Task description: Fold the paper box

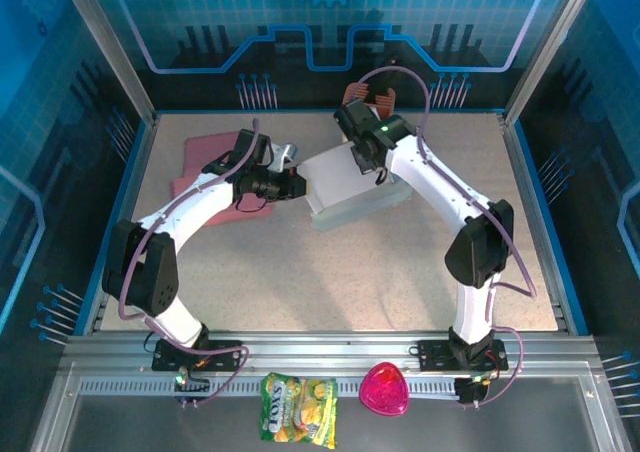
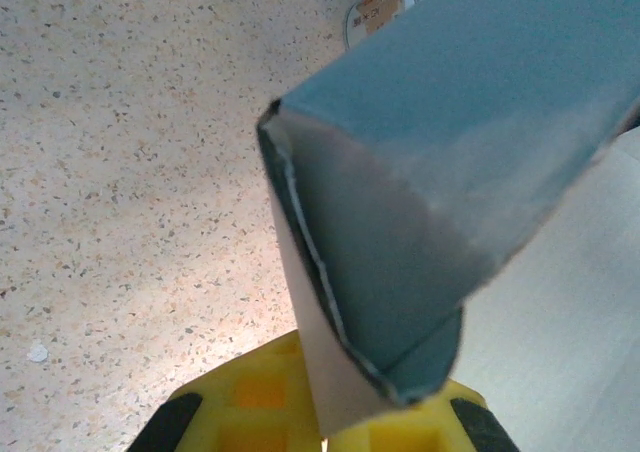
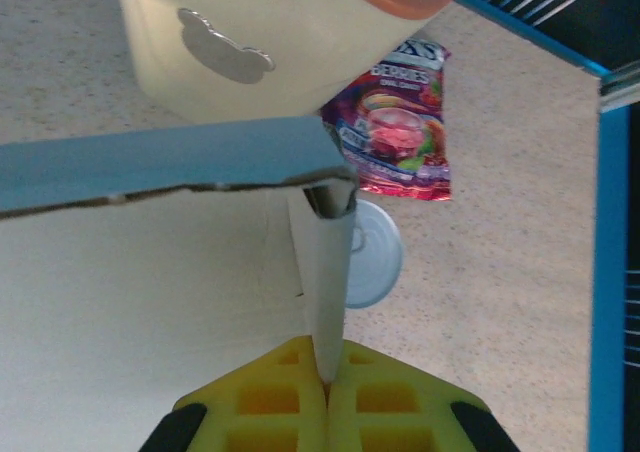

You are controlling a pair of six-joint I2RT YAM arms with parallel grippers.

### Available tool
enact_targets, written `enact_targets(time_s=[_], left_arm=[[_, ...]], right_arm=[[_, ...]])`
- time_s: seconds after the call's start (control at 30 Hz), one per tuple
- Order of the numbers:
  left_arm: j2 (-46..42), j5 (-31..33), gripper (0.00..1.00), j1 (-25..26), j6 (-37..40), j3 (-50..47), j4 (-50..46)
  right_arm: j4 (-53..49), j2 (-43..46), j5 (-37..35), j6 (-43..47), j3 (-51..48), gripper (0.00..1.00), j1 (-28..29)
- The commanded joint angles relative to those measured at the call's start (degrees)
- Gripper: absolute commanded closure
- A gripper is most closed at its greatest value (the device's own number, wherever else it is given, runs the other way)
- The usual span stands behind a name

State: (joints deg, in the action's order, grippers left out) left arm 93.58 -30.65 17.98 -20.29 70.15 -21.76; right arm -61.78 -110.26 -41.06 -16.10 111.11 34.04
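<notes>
The paper box (image 1: 352, 190), white inside and blue-grey outside, lies half-formed in the middle of the table. My left gripper (image 1: 298, 185) is at the box's left end. In the left wrist view the gripper (image 2: 335, 430) is shut on a white flap of the box (image 2: 450, 142), whose blue-grey folded corner hangs over the yellow fingers (image 2: 245, 402). My right gripper (image 1: 366, 158) is at the box's far edge. In the right wrist view that gripper (image 3: 327, 390) is shut on a thin upright white flap of the box (image 3: 150, 292).
A pink cloth (image 1: 205, 162) lies behind the left arm. A cream container (image 3: 260, 42) with an orange rim, a berries packet (image 3: 400, 122) and a round tin (image 3: 375, 254) sit just behind the box. A snack bag (image 1: 298, 409) and a pink heart-shaped item (image 1: 385, 390) rest on the near rail.
</notes>
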Motion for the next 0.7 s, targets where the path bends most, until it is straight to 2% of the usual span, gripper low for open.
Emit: enact_targets(time_s=[0.0, 0.2, 0.37, 0.47, 0.6, 0.67], left_arm=[[-1.9, -1.07, 1.0, 0.79, -1.09, 2.54, 1.52], [-1.91, -1.23, 1.0, 1.34, -2.39, 2.15, 2.58], [-1.91, -1.34, 1.0, 1.53, -3.3, 1.54, 3.73], [-1.91, -1.44, 1.0, 1.53, -3.46, 1.41, 4.0], [-1.88, -1.23, 1.0, 1.54, -3.61, 1.05, 4.11], [-2.0, -1.15, 1.0, 1.53, -3.66, 0.96, 4.01]], right_arm=[[-7.77, -3.17, -11.07, -5.0, 3.84, 1.0, 1.51], [-16.79, -10.06, -19.09, -6.08, 12.16, 1.0, 3.64], [-16.47, -11.36, -18.88, -3.85, 13.22, 1.0, 5.24], [-13.91, -9.67, -12.83, -2.87, 12.31, 1.0, 4.99], [-5.55, -3.6, 1.27, -0.01, 7.18, 1.0, 4.13], [-4.18, -1.86, 5.5, 0.07, 6.2, 0.9, 3.69]])
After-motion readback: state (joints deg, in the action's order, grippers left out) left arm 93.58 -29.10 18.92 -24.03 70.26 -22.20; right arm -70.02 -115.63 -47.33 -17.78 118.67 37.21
